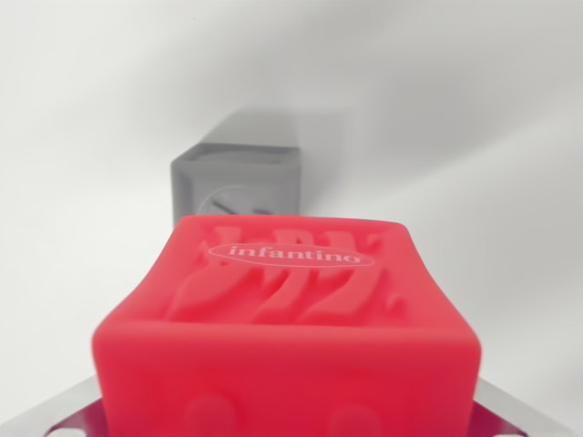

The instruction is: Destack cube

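A red soft cube (287, 319) with raised relief and the word "infantino" on its upper face fills the lower middle of the wrist view, very close to the camera. It sits in my gripper (287, 401), whose fingers are hidden behind it; only metal parts of the hand (59, 414) show at the bottom corners. A grey cube (239, 187) rests on the white surface beyond the red one, farther from the camera and apart from it. Its lower part is hidden by the red cube.
The white tabletop (474, 137) spreads all around the grey cube, with a soft shadow behind the cube.
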